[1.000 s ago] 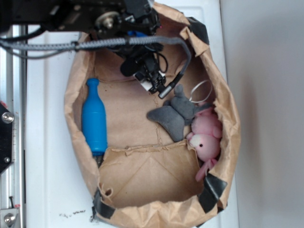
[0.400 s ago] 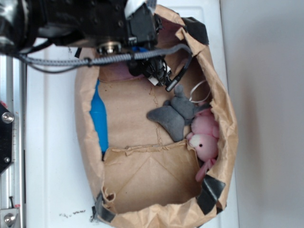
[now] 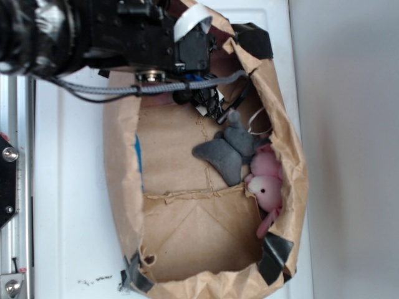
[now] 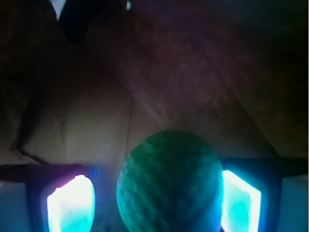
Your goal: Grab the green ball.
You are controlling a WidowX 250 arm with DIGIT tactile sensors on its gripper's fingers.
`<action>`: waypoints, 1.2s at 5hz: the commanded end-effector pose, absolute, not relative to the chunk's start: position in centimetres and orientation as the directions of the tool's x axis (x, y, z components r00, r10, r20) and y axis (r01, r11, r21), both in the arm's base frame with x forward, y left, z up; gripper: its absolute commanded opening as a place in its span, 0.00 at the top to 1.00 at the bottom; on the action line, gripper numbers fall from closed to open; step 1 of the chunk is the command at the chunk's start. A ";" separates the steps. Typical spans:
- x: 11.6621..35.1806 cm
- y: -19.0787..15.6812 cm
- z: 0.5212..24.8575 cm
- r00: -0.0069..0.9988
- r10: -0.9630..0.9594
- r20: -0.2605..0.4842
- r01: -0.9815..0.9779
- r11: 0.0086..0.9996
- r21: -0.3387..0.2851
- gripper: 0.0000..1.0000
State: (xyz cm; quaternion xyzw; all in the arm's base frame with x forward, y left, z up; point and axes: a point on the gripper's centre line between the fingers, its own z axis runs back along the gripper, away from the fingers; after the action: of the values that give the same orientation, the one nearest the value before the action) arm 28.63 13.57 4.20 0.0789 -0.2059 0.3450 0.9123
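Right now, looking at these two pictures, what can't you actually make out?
- Green ball: seen only in the wrist view; in the exterior view the arm covers it.
- Gripper: whether its pads touch the ball is unclear in the dark, glary wrist view.
- Blue bottle: only a sliver shows; the paper bag wall hides the rest.
- Pink plush toy: partly tucked behind the bag's rim.

Gripper (image 4: 154, 200) open, pointing downward.
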 end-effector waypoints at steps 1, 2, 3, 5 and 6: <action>28.4 13.9 6.1 0.651 0.597 0.469 -0.665 0.746 -0.028 1.00; 28.3 13.6 6.8 0.652 0.590 0.476 -0.654 0.756 -0.041 1.00; 28.2 13.1 8.3 0.654 0.581 0.485 -0.637 0.768 -0.060 1.00; 29.5 8.7 14.4 0.794 0.473 0.382 -0.460 0.878 -0.132 1.00; 30.8 6.1 15.1 0.869 0.380 0.317 -0.373 0.924 -0.083 1.00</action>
State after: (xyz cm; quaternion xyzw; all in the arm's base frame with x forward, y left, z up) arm 30.64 5.09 13.26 -0.0102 -0.1329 0.1925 0.9722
